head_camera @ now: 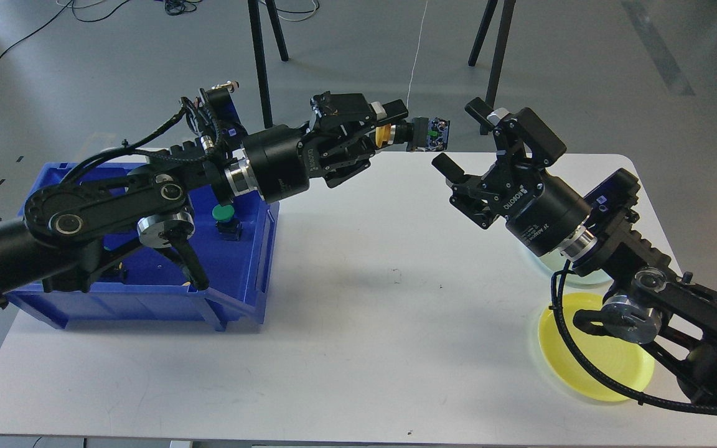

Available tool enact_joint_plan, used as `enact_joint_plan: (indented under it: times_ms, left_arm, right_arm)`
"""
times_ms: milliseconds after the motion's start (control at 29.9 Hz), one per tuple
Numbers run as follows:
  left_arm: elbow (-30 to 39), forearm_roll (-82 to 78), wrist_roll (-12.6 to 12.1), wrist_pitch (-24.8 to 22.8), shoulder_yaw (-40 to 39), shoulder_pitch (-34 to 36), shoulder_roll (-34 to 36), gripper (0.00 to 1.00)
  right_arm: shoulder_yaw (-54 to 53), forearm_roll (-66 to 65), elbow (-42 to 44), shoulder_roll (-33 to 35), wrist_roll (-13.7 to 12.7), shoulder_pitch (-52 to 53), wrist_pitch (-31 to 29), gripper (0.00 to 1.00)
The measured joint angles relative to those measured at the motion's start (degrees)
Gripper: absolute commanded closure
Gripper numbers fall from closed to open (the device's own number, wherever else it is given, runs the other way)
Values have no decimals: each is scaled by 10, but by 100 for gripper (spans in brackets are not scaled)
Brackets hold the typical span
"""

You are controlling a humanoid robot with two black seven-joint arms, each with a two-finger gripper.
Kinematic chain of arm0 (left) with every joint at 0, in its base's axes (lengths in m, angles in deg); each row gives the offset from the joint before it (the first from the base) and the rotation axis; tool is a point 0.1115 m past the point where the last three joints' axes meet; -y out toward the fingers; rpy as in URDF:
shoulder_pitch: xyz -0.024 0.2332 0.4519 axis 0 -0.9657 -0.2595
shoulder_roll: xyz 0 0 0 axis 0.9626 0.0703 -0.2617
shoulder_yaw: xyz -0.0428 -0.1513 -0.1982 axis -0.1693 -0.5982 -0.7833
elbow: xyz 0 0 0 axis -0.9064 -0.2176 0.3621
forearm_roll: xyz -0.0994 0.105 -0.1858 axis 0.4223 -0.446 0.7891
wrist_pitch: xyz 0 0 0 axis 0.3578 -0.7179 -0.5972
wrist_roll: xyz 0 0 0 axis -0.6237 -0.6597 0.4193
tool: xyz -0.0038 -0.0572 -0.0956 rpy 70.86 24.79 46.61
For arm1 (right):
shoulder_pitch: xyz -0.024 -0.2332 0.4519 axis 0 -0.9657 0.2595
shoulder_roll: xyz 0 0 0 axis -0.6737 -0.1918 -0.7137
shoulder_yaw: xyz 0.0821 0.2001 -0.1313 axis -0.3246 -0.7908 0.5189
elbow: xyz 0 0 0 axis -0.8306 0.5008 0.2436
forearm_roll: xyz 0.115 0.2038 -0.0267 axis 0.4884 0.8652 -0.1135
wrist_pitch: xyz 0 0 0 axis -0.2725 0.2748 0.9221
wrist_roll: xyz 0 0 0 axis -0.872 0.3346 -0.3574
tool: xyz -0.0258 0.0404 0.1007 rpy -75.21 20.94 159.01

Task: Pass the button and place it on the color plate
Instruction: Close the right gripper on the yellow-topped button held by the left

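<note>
My left gripper is shut on a yellow-capped button with a black body, held out over the table's far edge. My right gripper is open, its fingers spread just right of the button, not touching it. A green-capped button sits in the blue bin. The yellow plate lies at the right front, partly covered by my right arm. The pale green plate behind it is almost hidden by that arm.
The blue bin stands on the left of the white table, with my left arm stretched over it. Black stand legs rise behind the table's far edge.
</note>
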Motion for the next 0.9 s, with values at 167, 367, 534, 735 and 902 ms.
enact_joint_plan:
  times_ms: [167, 367, 534, 735, 902]
  left_arm:
    - [0, 0, 0, 0, 0, 0, 0, 92]
    - [0, -1, 0, -1, 0, 1, 1, 92]
    - [0, -1, 0, -1, 0, 1, 1, 92]
    - [0, -2, 0, -2, 0, -1, 1, 92]
    - [0, -2, 0, -2, 0, -1, 1, 92]
  right_arm:
    - [12, 1, 2, -29, 0, 2, 22, 1]
    - [17, 2, 3, -52, 0, 4, 52, 2]
    - [17, 3, 13, -78, 0, 6, 61, 3]
    - [17, 7, 16, -95, 0, 11, 68, 9]
    - [17, 8, 16, -94, 0, 10, 71, 26]
